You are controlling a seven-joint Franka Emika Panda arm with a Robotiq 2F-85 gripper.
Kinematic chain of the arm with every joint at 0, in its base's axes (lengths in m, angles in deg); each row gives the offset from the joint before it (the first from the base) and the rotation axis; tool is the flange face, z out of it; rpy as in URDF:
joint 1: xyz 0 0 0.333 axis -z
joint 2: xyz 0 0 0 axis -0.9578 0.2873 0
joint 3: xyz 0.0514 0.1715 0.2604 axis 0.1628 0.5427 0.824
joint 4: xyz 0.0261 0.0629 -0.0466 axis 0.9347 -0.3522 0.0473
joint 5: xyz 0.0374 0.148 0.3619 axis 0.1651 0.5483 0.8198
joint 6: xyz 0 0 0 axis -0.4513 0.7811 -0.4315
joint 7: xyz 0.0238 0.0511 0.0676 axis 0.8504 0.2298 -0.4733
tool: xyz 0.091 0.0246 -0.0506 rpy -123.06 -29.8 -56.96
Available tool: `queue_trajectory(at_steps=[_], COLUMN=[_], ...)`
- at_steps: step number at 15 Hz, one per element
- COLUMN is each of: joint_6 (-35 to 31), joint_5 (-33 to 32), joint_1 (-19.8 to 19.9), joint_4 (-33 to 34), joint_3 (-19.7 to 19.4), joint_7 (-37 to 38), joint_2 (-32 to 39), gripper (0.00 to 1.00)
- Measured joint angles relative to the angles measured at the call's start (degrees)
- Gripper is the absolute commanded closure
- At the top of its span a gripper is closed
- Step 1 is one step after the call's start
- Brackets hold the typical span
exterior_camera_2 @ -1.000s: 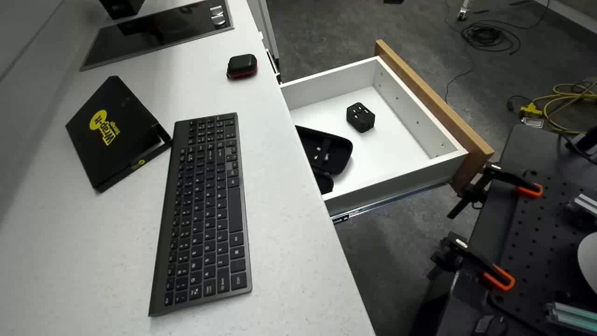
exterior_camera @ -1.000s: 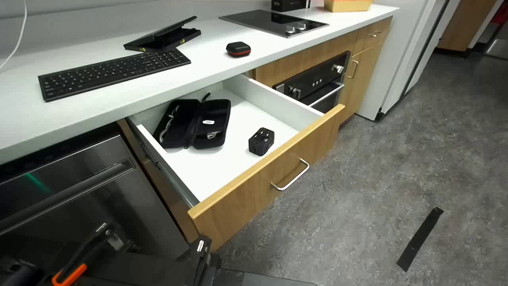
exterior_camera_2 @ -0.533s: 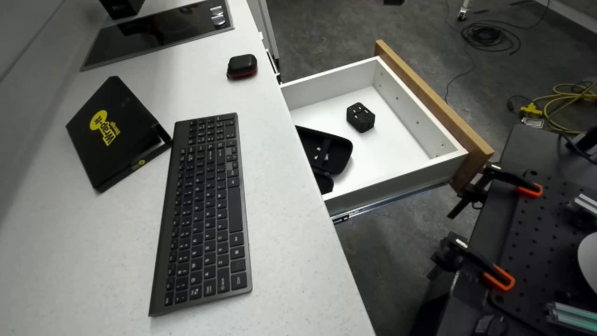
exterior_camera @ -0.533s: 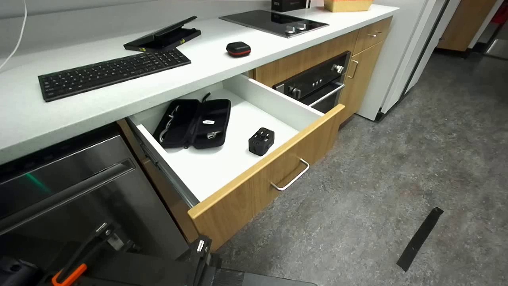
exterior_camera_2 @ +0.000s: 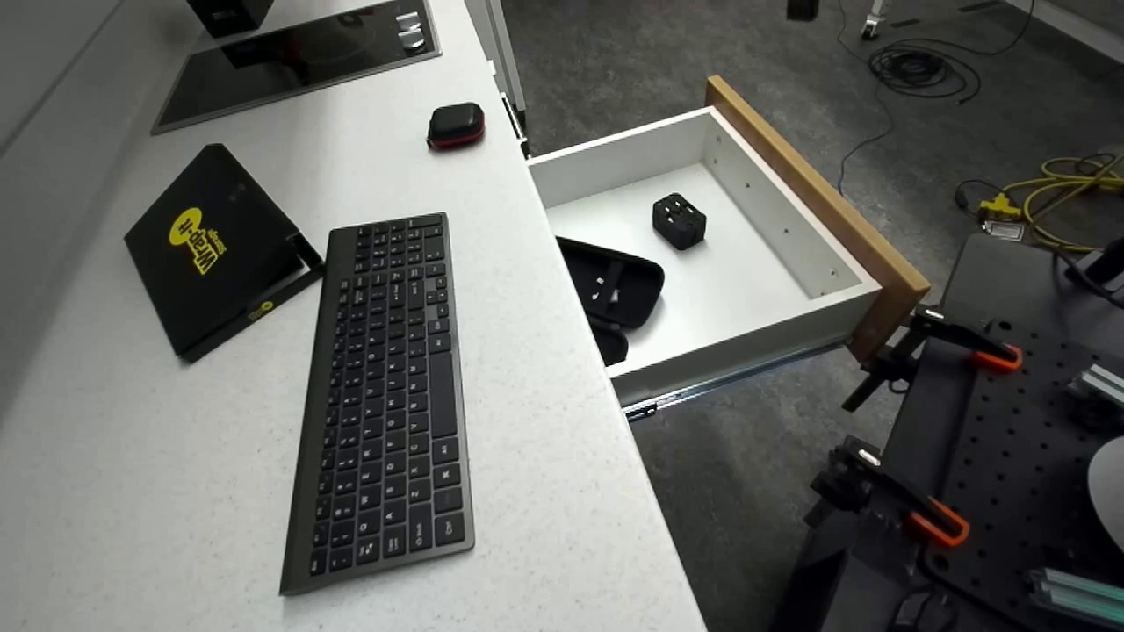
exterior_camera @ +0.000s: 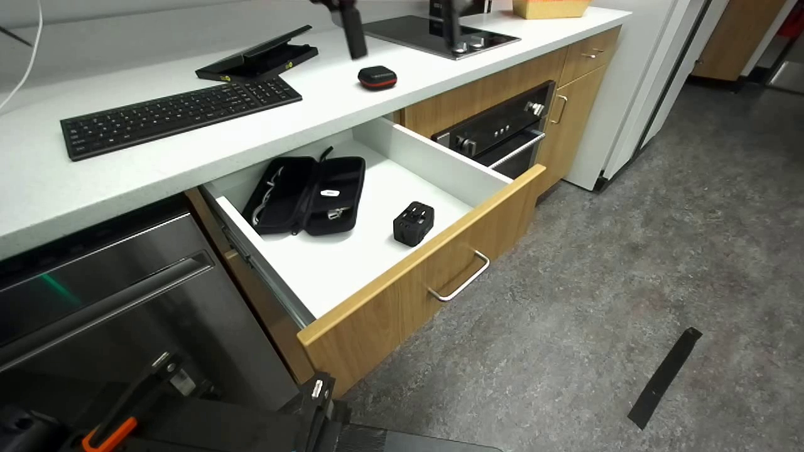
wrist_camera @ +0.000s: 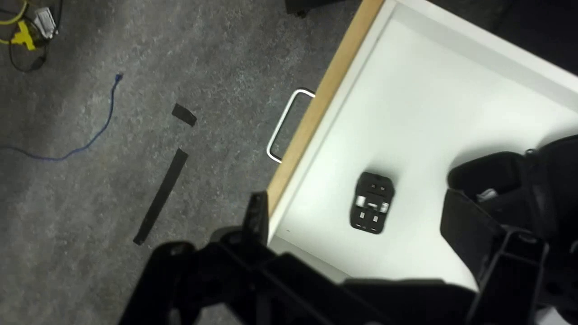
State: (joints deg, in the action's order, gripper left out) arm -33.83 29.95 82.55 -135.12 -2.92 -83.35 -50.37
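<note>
My gripper (wrist_camera: 354, 198) is open, its two black fingers wide apart with nothing between them. In the wrist view, a black travel-adapter block (wrist_camera: 372, 203) appears below the gap, lying on the white floor of the pulled-out drawer (wrist_camera: 420, 90). An unfolded black zip case (wrist_camera: 487, 171) lies deeper in the drawer, partly covered by the right finger in that view. In an exterior view the fingers (exterior_camera: 353, 34) hang from the top edge, above the drawer and apart from everything. Both exterior views show the adapter (exterior_camera: 413, 224) (exterior_camera_2: 679, 221) standing apart from the case (exterior_camera: 339, 182).
On the white counter lie a keyboard (exterior_camera: 182, 116), a black box (exterior_camera_2: 211, 250), a small black-and-red case (exterior_camera: 377, 77) and a cooktop (exterior_camera_2: 299, 61). The wooden drawer front (exterior_camera: 427, 282) carries a metal handle (wrist_camera: 282, 126). Orange-tipped clamps (exterior_camera_2: 940, 522) grip the robot's black table.
The gripper has come into an exterior view from the top. A dark tip at another exterior view's top edge has shifted right and slightly down. The drawer and its contents stay put.
</note>
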Motion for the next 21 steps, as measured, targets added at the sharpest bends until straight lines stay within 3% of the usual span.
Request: queue_trajectory(at_steps=[5,8,10,17,21], joint_6=[-9.3,-14.86,-15.13,-15.2,-22.01], joint_5=[-1.14,-1.17,-1.05,-1.3,-5.79], joint_1=[6.83,9.19,9.94,9.43,8.57], joint_4=[0.2,2.42,5.0,4.9,4.85], joint_3=[-7.05,-10.43,-11.83,-11.61,-12.45], joint_7=[1.74,4.13,4.21,4.84,14.37], joint_2=[13.34,23.45,28.68,28.13,31.79], gripper=[0.0,0.0,0.0,0.0,0.0])
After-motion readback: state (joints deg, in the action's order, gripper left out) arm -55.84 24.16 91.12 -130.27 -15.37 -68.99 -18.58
